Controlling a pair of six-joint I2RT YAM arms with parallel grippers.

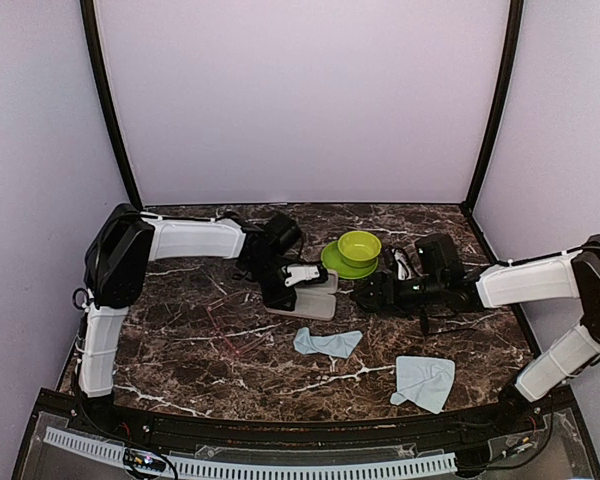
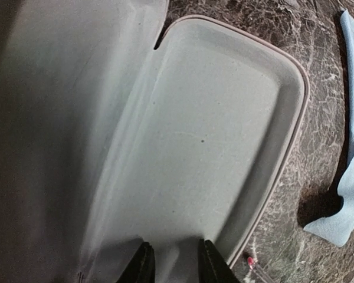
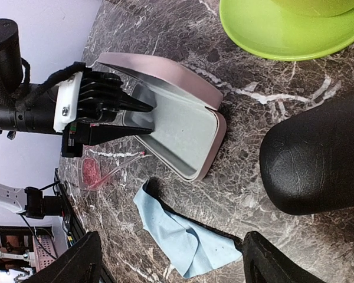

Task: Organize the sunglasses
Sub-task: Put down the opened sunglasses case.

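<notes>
The red-pink sunglasses (image 1: 235, 325) lie flat on the marble, left of and nearer than the open pink case (image 1: 315, 303); the right wrist view shows them (image 3: 91, 171) just beside the case's edge. A thin black cable on my right gripper shows by the green dish. My left gripper (image 1: 320, 272) reaches into the case's grey hollow (image 2: 224, 135); its fingertips (image 2: 144, 265) stand a little apart, open, with nothing between them. My right gripper (image 1: 360, 295) hovers right of the case, wide open (image 3: 177, 265) and empty, above a blue cloth (image 3: 183, 236).
A green bowl on a green plate (image 1: 355, 250) sits behind the case. A black oval case (image 3: 318, 159) lies at the right, close to my right wrist. A second blue cloth (image 1: 423, 382) lies near the front right. Walls close in the table on three sides.
</notes>
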